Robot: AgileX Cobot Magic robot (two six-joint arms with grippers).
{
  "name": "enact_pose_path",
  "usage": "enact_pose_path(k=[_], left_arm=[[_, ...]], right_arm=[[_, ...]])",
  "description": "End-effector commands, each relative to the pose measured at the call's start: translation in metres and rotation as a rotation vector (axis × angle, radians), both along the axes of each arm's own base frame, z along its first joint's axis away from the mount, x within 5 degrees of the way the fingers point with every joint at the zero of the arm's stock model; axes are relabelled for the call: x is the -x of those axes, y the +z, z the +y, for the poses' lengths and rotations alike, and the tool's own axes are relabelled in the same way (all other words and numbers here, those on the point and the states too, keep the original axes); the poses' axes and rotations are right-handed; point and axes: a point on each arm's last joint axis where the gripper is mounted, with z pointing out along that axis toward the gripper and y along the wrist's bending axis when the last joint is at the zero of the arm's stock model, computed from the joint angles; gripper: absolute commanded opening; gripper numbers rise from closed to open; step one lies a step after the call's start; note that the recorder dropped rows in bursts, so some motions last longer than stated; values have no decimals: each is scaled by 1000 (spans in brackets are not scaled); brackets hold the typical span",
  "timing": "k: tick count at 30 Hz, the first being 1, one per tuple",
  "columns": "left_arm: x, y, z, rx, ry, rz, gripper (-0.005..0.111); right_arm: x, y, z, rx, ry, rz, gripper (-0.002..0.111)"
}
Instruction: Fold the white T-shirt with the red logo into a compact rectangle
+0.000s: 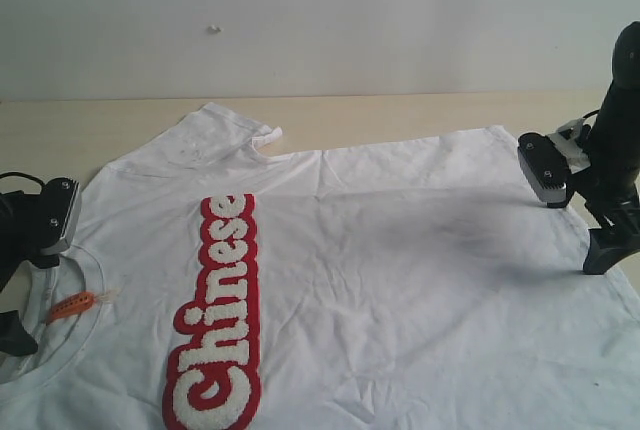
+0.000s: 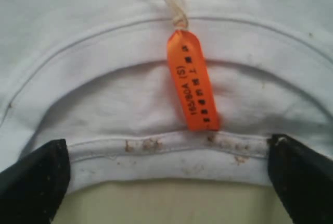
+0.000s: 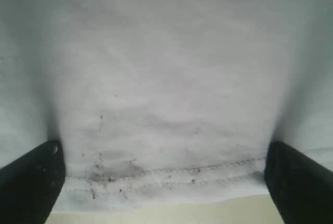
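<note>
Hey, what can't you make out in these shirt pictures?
- T-shirt: near side cut off by the exterior view's bottom edge.
- Logo: its end clipped there too.
- Tag: small black marks blurred, left wrist view.
- Left gripper, right gripper: cloth contact unclear; finger bases cropped by wrist views' edges.

Two black arms reach in low from opposite sides, the left gripper [image 2: 166, 195] and the right gripper [image 3: 164, 190] both pointing downward, each with its jaws spread wide and its dark fingertips [image 3: 31, 182] well apart.
</note>
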Motion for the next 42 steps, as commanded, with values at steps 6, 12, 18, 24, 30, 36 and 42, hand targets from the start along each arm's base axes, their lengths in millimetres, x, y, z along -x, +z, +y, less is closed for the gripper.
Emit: enact_pose_path(k=[6,12,18,24,30,36,42], left_arm=[[1,-6,0,-3,0,12,105],[1,-6,0,-4,-1,13,105],[1,-6,0,-4,-1,13,105],[1,-6,0,-4,-1,13,105],[1,-6,0,-5,-1,10,105],[1,-6,1,-5,-1,9,105],[1,-6,1,-5,-1,9,105]], right_arm=[[-4,-6,-2,7,-13,-42,105],[-4,-6,-2,12,-9,-41,105],[-4,-6,-2,12,-9,-41,104],[-3,-6,-2,16,-4,-30,76],[-2,-6,-2,14,-41,-16,28],[-1,-6,-2,15,-172,-8,2],[-2,-6,-2,15,-254,-18,0]])
